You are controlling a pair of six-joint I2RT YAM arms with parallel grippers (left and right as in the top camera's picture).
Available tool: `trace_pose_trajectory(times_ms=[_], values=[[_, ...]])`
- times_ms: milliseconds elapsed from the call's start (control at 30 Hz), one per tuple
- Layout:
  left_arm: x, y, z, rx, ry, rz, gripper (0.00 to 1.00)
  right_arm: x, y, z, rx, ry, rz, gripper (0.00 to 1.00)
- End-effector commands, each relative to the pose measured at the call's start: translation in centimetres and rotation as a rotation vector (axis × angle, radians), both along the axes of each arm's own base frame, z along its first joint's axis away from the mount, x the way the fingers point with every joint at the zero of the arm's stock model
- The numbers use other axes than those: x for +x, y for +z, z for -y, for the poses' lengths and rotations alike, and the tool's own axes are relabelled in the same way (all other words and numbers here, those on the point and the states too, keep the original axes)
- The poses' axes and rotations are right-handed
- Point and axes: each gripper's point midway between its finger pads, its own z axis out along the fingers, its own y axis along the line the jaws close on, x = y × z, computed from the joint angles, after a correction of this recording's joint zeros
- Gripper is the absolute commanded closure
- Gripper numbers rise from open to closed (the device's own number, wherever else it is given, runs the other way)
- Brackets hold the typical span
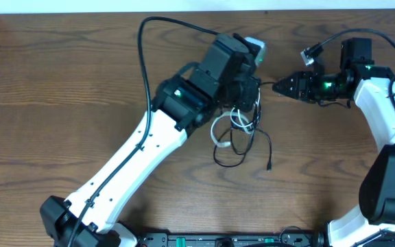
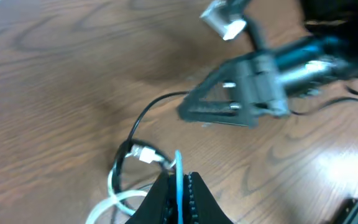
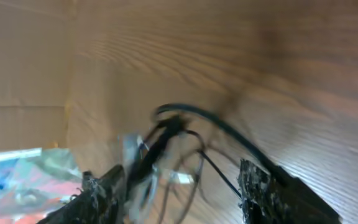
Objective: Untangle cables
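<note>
A black cable (image 1: 256, 140) and a white cable (image 1: 218, 132) hang tangled in small loops above the wooden table (image 1: 60, 89), just below the left wrist. My left gripper (image 1: 247, 101) is shut on the white cable; in the left wrist view the jaws (image 2: 180, 182) pinch the pale strand, with a white loop (image 2: 118, 200) and the black cable (image 2: 145, 113) beside them. My right gripper (image 1: 278, 87) hangs close to the right of the left gripper, pointing left at it. In the blurred right wrist view its jaws (image 3: 179, 186) are open, with the cables (image 3: 219, 171) ahead of them.
The left arm's thick black wire (image 1: 142, 55) arcs over the table's back half. The black cable's plug (image 1: 269, 167) hangs at the tangle's lower right. The table's back edge (image 1: 184, 9) runs along the top, and the right arm's white body (image 1: 382, 103) stands at the far right.
</note>
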Motion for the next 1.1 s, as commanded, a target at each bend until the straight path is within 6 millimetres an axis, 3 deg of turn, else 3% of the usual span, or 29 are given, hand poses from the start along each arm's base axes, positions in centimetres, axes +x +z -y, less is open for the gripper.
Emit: trace_pose_trajectory(times_ms=[0,133,300,533,767,900,1067], values=[[1.8,-1.5,-1.3,-0.016,0.090,-0.064,0.93,-0.6,2.0,-1.3,0.044,0.029,0.028,0.45],[3.1,0.5,-1.9,-0.109,0.108,-0.046,0.92,-1.2,0.1,-1.7,-0.061,0.011,-0.042,0.44],[3.4,2.0,-2.7,-0.142,0.127,-0.020,0.92,-1.7,-0.9,-3.3,-0.123,0.006,-0.089,0.43],[2.4,0.9,-2.9,-0.108,0.123,-0.066,0.92,-1.2,-0.5,-6.7,-0.121,0.026,-0.053,0.44],[2.3,0.7,-3.0,-0.099,0.126,-0.074,0.93,-0.4,-2.7,-7.6,-0.301,-0.002,-0.004,0.45],[2.3,0.4,-3.3,-0.085,0.129,-0.073,0.93,0.3,-4.0,-7.6,-0.374,-0.020,0.017,0.66],[3.6,1.4,-5.6,-0.034,0.238,0.006,0.93,0.2,-5.9,-7.5,-0.395,-0.014,-0.029,0.93]])
